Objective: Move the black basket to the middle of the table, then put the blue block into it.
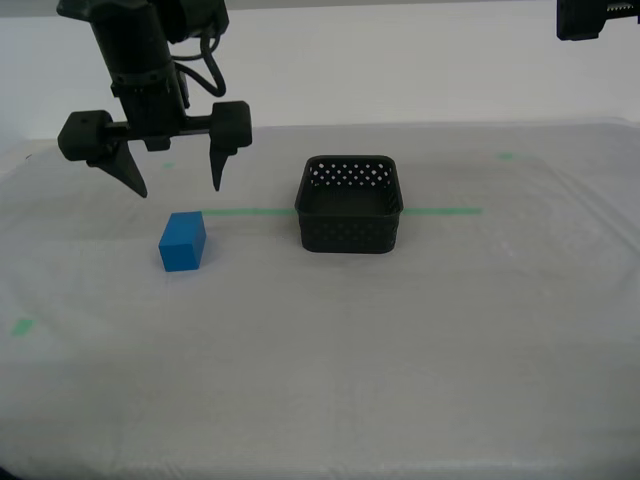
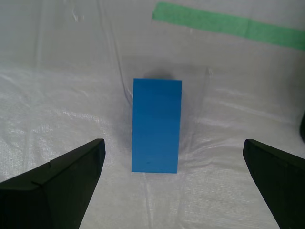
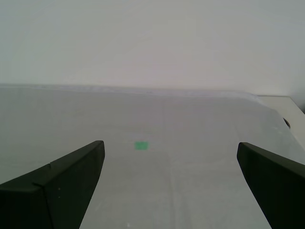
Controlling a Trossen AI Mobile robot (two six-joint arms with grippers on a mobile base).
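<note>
Hovering: my second hand (image 1: pixel 180 186) above blue block (image 1: pixel 182 242) | black basket (image 1: pixel 349 204) apart

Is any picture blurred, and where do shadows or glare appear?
Exterior view: sharp, soft even light, faint shadows beside the blue block and black basket. Second wrist view: block sharp, mild glare on the wrinkled sheeting. First wrist view: slightly soft, pale, no clear shadows.

The black basket (image 1: pixel 349 204) sits on the tabletop (image 1: pixel 420 350). The blue block (image 1: pixel 183 241) lies apart from it toward the exterior view's left, slightly nearer the camera. My second tool (image 1: pixel 174 181) hangs above the tabletop just behind the block.
</note>
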